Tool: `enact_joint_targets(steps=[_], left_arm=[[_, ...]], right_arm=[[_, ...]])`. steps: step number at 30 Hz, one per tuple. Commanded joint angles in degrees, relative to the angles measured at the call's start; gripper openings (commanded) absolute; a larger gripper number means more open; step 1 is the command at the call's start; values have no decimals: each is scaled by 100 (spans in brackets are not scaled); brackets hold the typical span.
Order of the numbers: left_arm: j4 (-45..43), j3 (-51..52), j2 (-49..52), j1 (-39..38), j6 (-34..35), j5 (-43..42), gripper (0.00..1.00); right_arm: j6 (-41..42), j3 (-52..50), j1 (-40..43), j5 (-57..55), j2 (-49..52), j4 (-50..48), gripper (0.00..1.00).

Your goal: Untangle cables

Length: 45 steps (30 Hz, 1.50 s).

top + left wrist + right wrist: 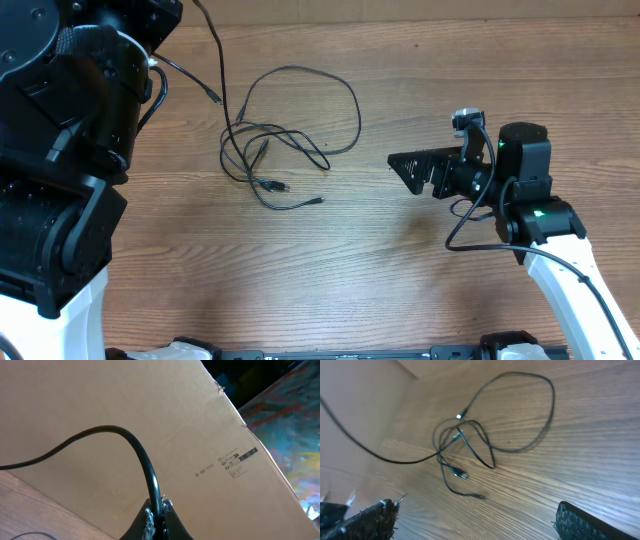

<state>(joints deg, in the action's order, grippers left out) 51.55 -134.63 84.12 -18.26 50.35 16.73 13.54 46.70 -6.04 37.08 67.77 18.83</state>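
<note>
Several thin black cables (243, 127) lie tangled on the wooden table, left of centre, with one wide loop (356, 105) reaching right. My left gripper (160, 512) is shut on one black cable (145, 467), which arches up out of its tips and off to the left. In the overhead view a strand (217, 50) climbs from the tangle toward the top edge by the left arm. To the right of the tangle my right gripper (400, 170) faces it, open and empty. Its wrist view shows the cables (461, 422) ahead of the fingers (375, 520).
The bulky black left arm (60, 150) towers over the table's left side. A brown cardboard wall (200, 435) with a small printed label (232, 462) fills the left wrist view. Loose plug ends (318, 201) lie at the tangle's near side.
</note>
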Motion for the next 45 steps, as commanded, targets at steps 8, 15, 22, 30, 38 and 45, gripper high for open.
enact_joint_targets(steps=[8,15,22,30,38,45], left_arm=[[96,-55,-46,24,-234,-1624,4],[581,-52,98,24,-238,-2771,4],[977,-52,332,24,-345,-3709,4],[1478,-52,560,24,-822,-4695,4],[1397,-52,772,24,-772,-5346,4],[1287,-52,782,-26,-745,-5622,4]], right_arm=[[1519,57,-138,2597,-76,-2535,100],[1519,57,-483,2533,-76,-2933,100],[1685,57,-946,2041,-50,-2992,100],[1690,57,-1182,2002,-50,-3421,100],[1598,57,-1414,1556,-42,-3421,100],[1602,57,-1799,861,238,-4013,92]])
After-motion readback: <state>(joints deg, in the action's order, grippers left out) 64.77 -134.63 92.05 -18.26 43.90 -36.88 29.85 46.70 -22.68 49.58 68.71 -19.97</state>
